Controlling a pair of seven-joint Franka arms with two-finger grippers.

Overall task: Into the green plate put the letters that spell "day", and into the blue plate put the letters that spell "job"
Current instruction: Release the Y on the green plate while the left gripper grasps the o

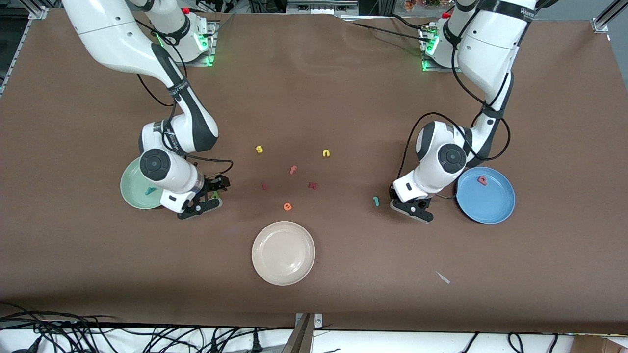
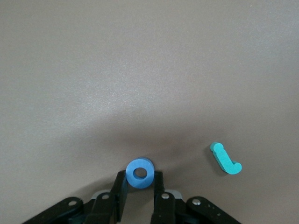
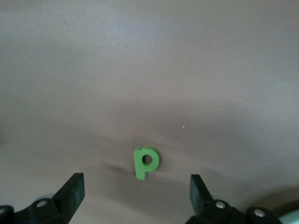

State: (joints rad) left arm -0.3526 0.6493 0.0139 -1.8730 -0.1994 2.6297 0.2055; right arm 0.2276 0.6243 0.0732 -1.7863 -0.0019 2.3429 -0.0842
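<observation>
Two plates hold letters already. The blue plate (image 1: 490,208), round with a shallow rim, carries the pinkish-red "b" (image 1: 483,180). The green plate (image 1: 129,189), pale mint, is partly hidden under the right arm and carries the teal "y" (image 1: 149,191).

On the front view's clock face, the left gripper (image 2: 140,178) is low over the table at 9 o'clock from the blue plate. Its jaws are narrow and press both sides of the blue ring "o" (image 2: 140,172). The teal "j" (image 2: 225,159), a small hook, lies flat at 9 o'clock from this gripper, near it but apart.

The right gripper (image 3: 135,181) is at 3 o'clock from the green plate, just beside its rim. Its jaws stand wide, and the green "d" (image 3: 146,162) lies between them, touching neither finger.

Between the two grippers lie the yellow letters (image 1: 259,149), the dark red letters (image 1: 293,170) and the orange "e" (image 1: 287,207), loosely spread. The cream plate (image 1: 283,264) is at 6 o'clock from them. Bare brown cloth runs around both task plates to the table edges.
</observation>
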